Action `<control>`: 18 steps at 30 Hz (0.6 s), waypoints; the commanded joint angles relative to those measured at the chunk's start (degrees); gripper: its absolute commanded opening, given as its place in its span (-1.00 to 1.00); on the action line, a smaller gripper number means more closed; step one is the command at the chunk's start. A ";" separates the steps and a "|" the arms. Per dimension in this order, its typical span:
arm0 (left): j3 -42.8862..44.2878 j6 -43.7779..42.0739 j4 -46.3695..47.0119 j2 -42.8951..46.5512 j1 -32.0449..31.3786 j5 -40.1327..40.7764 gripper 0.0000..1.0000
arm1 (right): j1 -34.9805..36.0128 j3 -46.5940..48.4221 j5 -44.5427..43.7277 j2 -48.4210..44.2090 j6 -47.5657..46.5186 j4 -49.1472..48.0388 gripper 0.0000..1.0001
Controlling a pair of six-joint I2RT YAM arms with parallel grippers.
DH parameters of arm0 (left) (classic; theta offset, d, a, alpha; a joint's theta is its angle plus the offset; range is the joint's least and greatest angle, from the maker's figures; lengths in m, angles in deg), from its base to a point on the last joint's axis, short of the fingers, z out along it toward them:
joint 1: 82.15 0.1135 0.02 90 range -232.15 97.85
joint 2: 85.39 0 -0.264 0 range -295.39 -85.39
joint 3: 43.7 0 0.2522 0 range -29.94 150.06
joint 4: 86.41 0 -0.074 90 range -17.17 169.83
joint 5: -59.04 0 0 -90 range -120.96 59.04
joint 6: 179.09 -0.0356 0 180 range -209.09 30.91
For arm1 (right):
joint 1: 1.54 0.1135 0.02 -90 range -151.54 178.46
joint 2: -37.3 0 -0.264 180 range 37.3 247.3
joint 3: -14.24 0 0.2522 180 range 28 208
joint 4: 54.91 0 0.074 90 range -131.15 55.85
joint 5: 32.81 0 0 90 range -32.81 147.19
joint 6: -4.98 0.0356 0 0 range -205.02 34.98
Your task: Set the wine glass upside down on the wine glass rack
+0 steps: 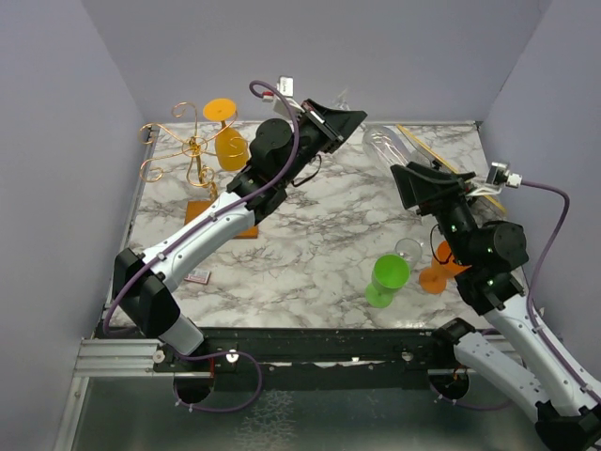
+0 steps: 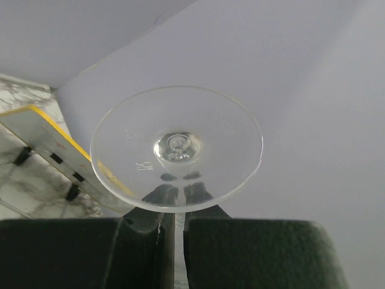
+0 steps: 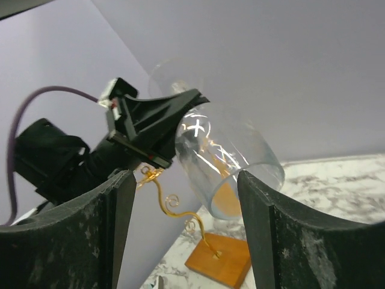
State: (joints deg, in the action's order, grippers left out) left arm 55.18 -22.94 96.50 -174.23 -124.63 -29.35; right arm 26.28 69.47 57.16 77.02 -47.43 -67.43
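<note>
Gold rack (image 1: 195,150), clear wine glass (image 3: 225,159), grey-veined white marble table (image 1: 319,235)

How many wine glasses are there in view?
5. An orange glass hangs on the rack; a clear glass is held by the left gripper; a green glass, second clear glass and second orange glass sit near the right arm, which may hide more.

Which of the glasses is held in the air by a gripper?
The clear wine glass: the left gripper is shut on its stem. The green glass is on the table, and one orange glass hangs on the rack.
</note>
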 commanded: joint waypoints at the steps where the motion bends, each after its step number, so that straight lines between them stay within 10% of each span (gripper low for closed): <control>1: 2.54 -20.51 1.28 0.71 0.44 1.00 -1.00 | 0.16 1.99 -11.19 -3.95 -1.79 11.21 0.50; 8: 4.69 -44.62 2.12 0.59 0.47 -4.62 -1.00 | 0.10 6.53 -19.97 -5.14 0.13 21.47 0.64; 18: 2.38 -60.98 4.34 0.94 0.42 -16.09 -1.00 | 0.14 23.78 -1.71 9.77 4.84 30.68 0.65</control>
State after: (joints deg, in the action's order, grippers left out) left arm 57.70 -74.04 96.61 -174.23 -124.21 -38.49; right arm 26.25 87.88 46.03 81.59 -45.92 -43.28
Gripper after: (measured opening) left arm 0.038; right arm 0.831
